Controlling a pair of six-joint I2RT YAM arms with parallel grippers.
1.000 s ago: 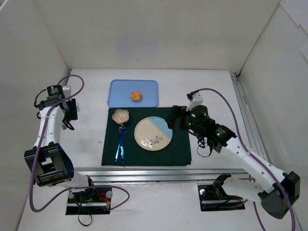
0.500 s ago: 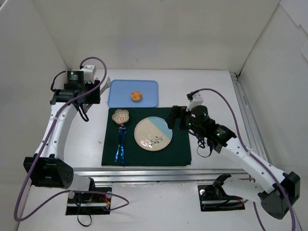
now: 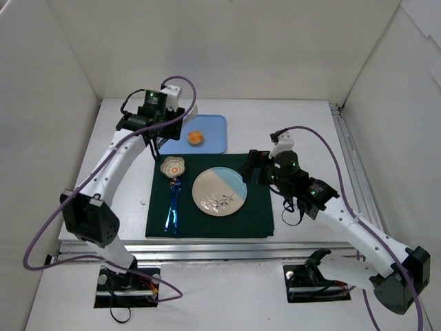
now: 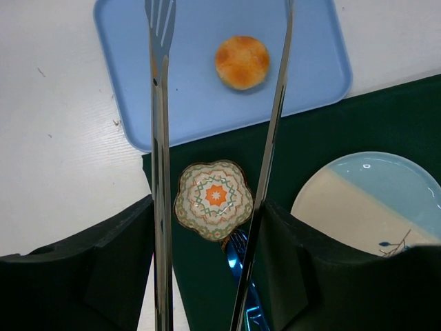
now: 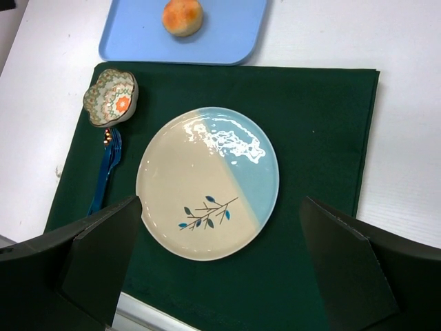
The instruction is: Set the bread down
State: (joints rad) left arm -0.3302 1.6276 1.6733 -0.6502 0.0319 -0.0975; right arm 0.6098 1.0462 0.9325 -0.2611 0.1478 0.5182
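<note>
The bread (image 3: pixel 196 138), a small round golden bun, lies on the blue tray (image 3: pixel 211 127). It also shows in the left wrist view (image 4: pixel 242 62) and the right wrist view (image 5: pixel 182 16). My left gripper (image 3: pixel 169 127) (image 4: pixel 207 207) is shut on metal tongs (image 4: pixel 160 138). The tong arms stand apart and reach over the tray's near edge, with their tips past the bread. My right gripper (image 3: pixel 251 169) (image 5: pixel 220 200) is open and empty, hovering by the right edge of the cream and blue plate (image 3: pixel 219 192) (image 5: pixel 207 183).
A dark green mat (image 3: pixel 262 207) holds the plate, a flower-shaped patterned dish (image 3: pixel 173 166) (image 4: pixel 214 198) and a blue fork (image 3: pixel 171 207) (image 5: pixel 103 179). White walls close the table on three sides, and a metal rail runs along the right.
My left arm has swung from the table's left side to the right, over the left end of the blue tray. The right arm has not moved.
</note>
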